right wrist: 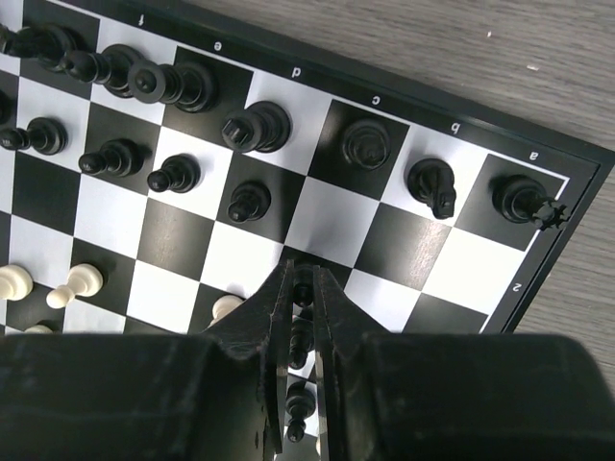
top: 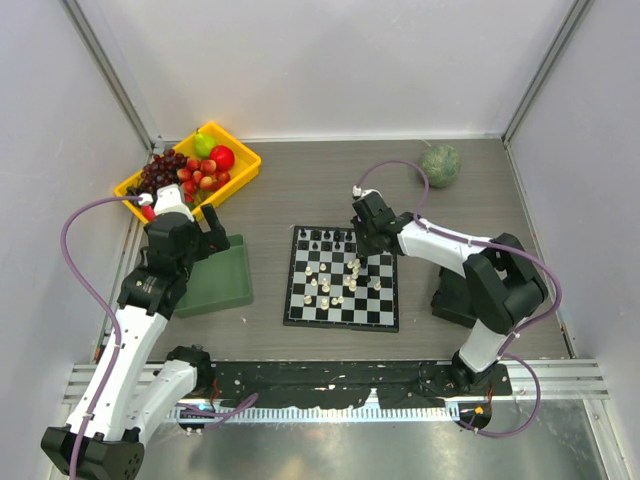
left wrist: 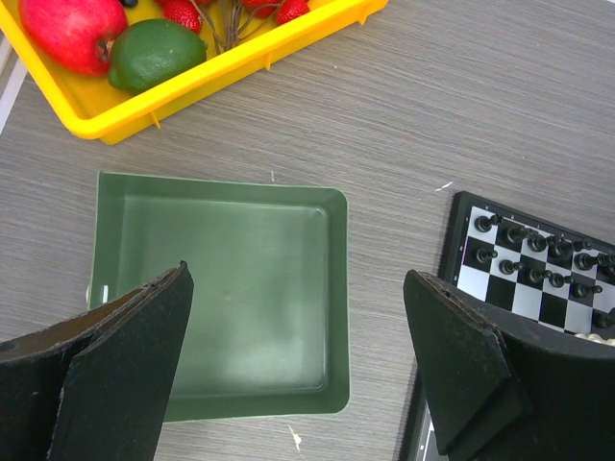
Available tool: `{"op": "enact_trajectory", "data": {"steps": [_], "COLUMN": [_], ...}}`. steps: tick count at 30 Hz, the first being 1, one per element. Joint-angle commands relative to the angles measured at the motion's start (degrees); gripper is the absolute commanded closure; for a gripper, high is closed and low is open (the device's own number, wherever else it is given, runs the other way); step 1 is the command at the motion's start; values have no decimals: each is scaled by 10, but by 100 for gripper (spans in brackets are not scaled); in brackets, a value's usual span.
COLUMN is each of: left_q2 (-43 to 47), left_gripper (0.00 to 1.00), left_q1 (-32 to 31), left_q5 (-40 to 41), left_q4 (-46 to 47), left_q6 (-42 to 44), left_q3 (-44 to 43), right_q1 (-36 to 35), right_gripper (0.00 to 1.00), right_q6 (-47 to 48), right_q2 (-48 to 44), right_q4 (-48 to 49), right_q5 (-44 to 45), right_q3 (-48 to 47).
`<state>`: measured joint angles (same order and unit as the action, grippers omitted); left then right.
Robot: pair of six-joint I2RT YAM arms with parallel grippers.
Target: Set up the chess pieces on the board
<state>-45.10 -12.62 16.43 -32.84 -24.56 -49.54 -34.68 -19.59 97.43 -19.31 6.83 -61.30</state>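
The board [top: 375, 310] lies in the middle of the table. Black chess pieces [top: 325, 238] stand along its far rows, and cream-white pieces [top: 330, 287] are scattered over its middle. My right gripper [top: 366, 242] hangs over the board's far right part. In the right wrist view it [right wrist: 303, 285] is shut on a small black piece [right wrist: 304, 291] above a dark square of the board [right wrist: 332, 216]. Other black pieces [right wrist: 173, 86] fill the far rows, and cream pieces [right wrist: 72, 281] stand at the left. My left gripper [left wrist: 298, 276] is open and empty over the green tray [left wrist: 221, 288].
A yellow tray [top: 243, 163] of fruit stands at the back left, with a red fruit and a lime [left wrist: 154, 53] in it. The empty green tray [top: 215, 285] lies left of the board [left wrist: 524, 303]. A dark green round thing [top: 440, 165] sits at the back right.
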Motion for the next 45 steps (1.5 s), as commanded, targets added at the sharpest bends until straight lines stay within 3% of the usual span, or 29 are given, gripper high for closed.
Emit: {"op": "enact_trajectory", "data": {"steps": [1,45], "left_q2": [5,0], "left_gripper": [1,1], "left_q1": [3,8], "left_q5": [-5,-15], "left_q4": [25,23], "left_q6": [7,1], "left_q3": [-5,-13], "right_q1": [7,16], "right_gripper": [82,82], "right_q6": [3,-6], "right_q2": [7,4], "right_q4": [16,89], "right_q5": [13,28], "right_q3": [-26,7]}}
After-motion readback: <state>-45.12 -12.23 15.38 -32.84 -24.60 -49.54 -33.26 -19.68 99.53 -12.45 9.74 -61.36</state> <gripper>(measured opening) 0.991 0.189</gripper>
